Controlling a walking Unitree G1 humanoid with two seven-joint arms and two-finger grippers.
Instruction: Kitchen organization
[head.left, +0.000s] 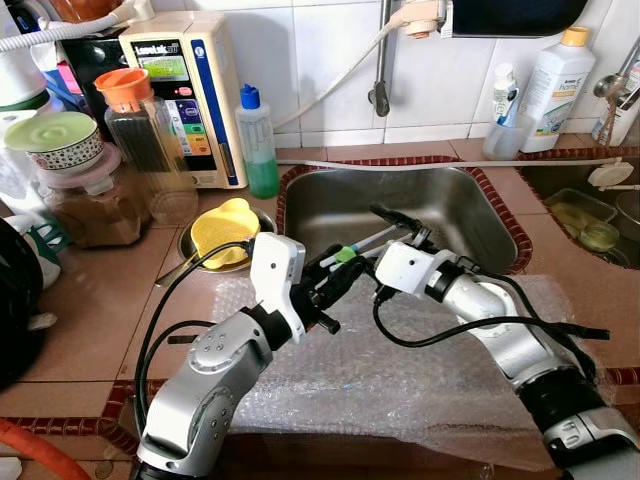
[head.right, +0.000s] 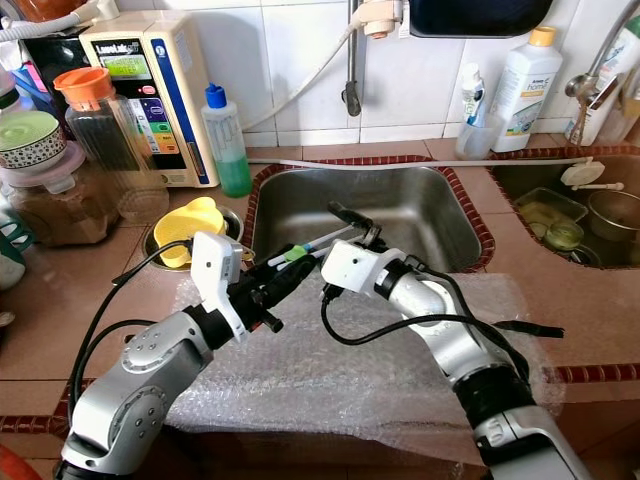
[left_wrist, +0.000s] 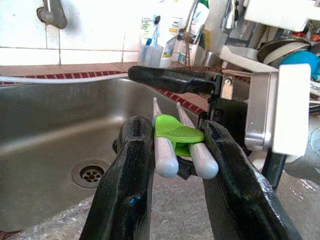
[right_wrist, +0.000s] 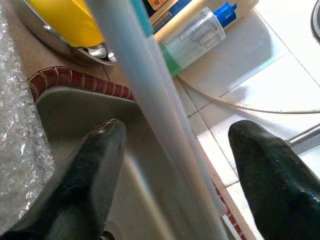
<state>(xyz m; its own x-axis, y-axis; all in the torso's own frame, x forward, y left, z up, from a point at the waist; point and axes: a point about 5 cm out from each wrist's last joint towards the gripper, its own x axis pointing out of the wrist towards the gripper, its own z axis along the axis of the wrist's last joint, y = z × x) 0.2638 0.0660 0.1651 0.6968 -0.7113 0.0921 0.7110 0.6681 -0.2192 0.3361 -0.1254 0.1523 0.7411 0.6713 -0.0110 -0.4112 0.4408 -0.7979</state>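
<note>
Closest to the head camera, the two silver arms reach over the bubble wrap (head.left: 400, 380) that covers the counter in front of the sink (head.left: 330, 215). The left gripper (head.left: 335, 278) is clamped on a pair of training chopsticks (head.left: 362, 246), grey sticks joined by a green clip, held at the sink's near edge. Their long axis runs from the left gripper up and across the front of the sink, and the tips pass right by the right gripper (head.left: 405, 228). Beyond the sink's left rim sit a yellow lid (head.left: 225, 230) in a steel bowl and a green soap bottle (head.left: 257, 142).

From the left wrist, the fingers (left_wrist: 125, 165) pinch the butt ends of both sticks from either side, the green clip (left_wrist: 175, 132) sitting between them, with the sink drain beyond.

From the right wrist, the fingers (right_wrist: 102, 150) stand wide apart, and the grey shaft (right_wrist: 150, 100) crosses the gap between them without touching either one. So the right gripper holds nothing.

It looks like a handover: the sticks already lie inside the right gripper's opening, so closing should take them.
</note>
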